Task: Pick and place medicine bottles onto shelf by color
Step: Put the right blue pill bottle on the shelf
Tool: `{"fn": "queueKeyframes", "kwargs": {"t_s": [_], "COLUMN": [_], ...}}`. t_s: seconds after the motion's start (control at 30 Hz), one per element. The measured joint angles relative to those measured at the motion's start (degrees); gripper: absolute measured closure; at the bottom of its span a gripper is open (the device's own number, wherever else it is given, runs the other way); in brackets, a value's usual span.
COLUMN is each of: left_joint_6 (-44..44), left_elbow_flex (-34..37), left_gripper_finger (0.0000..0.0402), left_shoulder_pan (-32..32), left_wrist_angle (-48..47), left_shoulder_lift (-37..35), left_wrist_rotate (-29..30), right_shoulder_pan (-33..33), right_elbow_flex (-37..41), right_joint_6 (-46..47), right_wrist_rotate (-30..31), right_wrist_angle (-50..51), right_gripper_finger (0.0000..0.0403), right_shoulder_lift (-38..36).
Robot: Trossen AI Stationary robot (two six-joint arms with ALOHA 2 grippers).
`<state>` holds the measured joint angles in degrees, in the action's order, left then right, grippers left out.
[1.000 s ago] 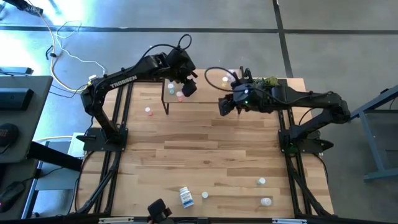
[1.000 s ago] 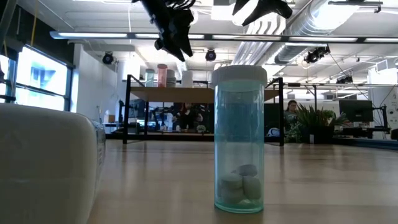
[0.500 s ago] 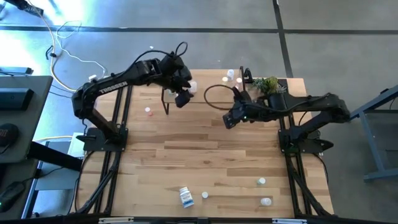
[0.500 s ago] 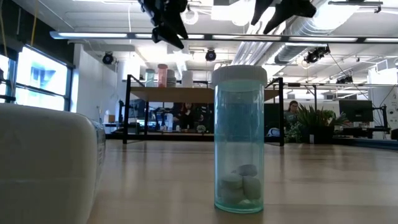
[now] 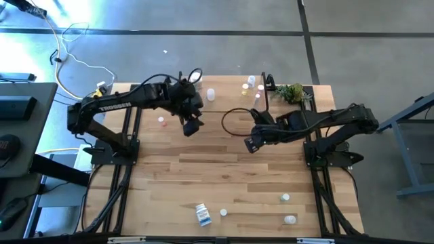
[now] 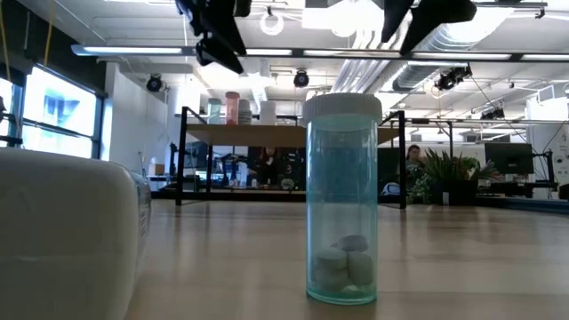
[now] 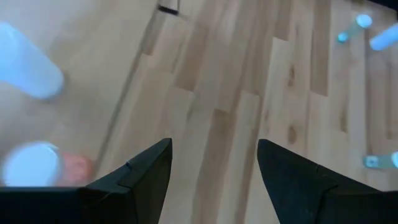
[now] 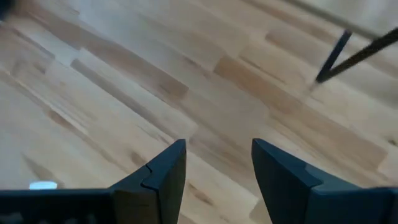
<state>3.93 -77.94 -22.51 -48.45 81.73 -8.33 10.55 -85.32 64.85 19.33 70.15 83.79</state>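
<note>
Bright, even light; window glare at the high view's left edge; both wrist views are motion-blurred.

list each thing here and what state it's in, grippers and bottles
left gripper: open, empty, above the tabletop
right gripper: open, empty, above the tabletop
teal pill bottle: upright, capped, a few pills inside
blue-labelled bottle: lying on its side
shelf: several bottles standing on it

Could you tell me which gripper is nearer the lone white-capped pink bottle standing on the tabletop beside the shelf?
Left. The left gripper hangs open some way from the white-capped pink bottle; the right gripper, also open, is well across the table.
</note>
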Motion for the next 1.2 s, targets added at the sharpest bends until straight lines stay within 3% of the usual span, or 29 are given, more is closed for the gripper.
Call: {"fn": "queueKeyframes", "kwargs": {"t_s": [0.43, 0.8, 1.2], "left_joint_6": [6.11, 8.42, 10.50], "left_elbow_flex": [9.44, 10.90, 10.90], "left_gripper_finger": [0.0176, 0.0176, 0.0176], "left_shoulder_pan": [5.92, 11.56, 18.43], "left_wrist_angle": [1.91, 2.20, 2.06], "left_shoulder_lift": [-9.77, -13.92, -14.97], "left_wrist_rotate": [2.20, 4.55, 4.74], "right_shoulder_pan": [7.57, 16.63, 26.38], "right_elbow_flex": [0.00, -0.02, -0.02], "right_joint_6": [11.69, 23.28, 35.33], "right_wrist_rotate": [-3.64, -4.82, -10.36], "right_wrist_angle": [6.96, 11.62, 12.83], "right_gripper_finger": [0.0229, 0.0229, 0.0229], "right_shoulder_lift": [1.91, 2.14, 5.38]}}
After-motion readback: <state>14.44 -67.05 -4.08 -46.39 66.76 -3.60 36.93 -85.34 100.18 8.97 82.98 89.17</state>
